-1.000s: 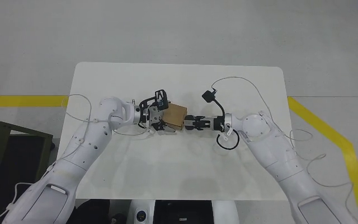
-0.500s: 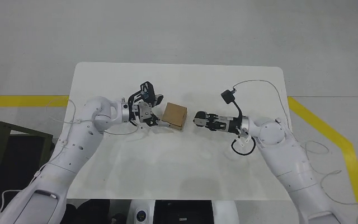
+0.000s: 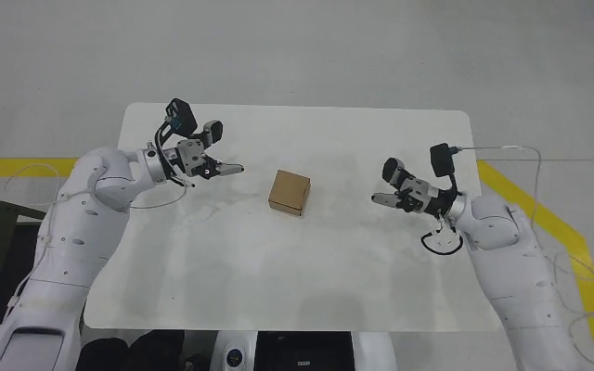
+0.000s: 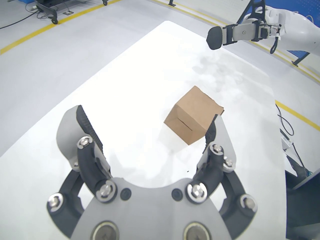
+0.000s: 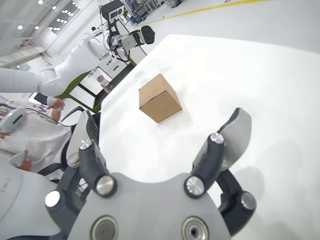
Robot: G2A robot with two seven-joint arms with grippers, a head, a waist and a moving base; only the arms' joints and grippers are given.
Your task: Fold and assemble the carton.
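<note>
The carton (image 3: 290, 192) stands as a closed cube on the table (image 3: 371, 278), untouched. In the left wrist view one top edge juts slightly past the wall below it and a short slit shows on a side face. I cannot tell whether that flap is fully tucked.

The left gripper (image 3: 223, 150) hangs well apart from the carton on one side, fingers spread and empty. The right gripper (image 3: 383, 184) hangs well apart on the opposite side, also spread with nothing between its fingers.

If the jutting edge is a loose flap, it may spring open, since nothing presses on it. Pressing it from one side alone would likely slide or spin the light carton, with no brace beyond it. Squeezing hard across the walls could dent them or pop a seam.
</note>
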